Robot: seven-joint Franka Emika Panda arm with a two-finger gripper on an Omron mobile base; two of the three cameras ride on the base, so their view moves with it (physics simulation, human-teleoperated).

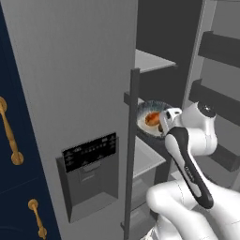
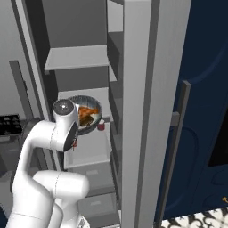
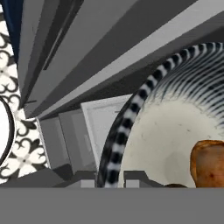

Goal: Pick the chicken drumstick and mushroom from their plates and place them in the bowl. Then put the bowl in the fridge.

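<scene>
The dark speckled bowl (image 1: 151, 108) is inside the open fridge (image 1: 70, 70), over a middle shelf (image 2: 89, 149); whether it rests on the shelf I cannot tell. In it lie the orange-brown chicken drumstick (image 1: 153, 118) and, beside it, the dark mushroom (image 2: 87, 120). My gripper (image 3: 113, 178) is shut on the bowl's striped rim (image 3: 127, 127), one fingertip (image 3: 87, 177) outside it and the other inside. In the hand view the drumstick (image 3: 209, 164) lies on the bowl's pale inside. The plates are out of view.
The shut fridge door with its dispenser panel (image 1: 89, 152) and long bar handle (image 1: 132, 140) stands left of the arm. An open door edge (image 2: 142, 111) rises on the right. A small red item (image 2: 101, 126) sits on the shelf beside the bowl. Another shelf (image 2: 75, 58) lies above.
</scene>
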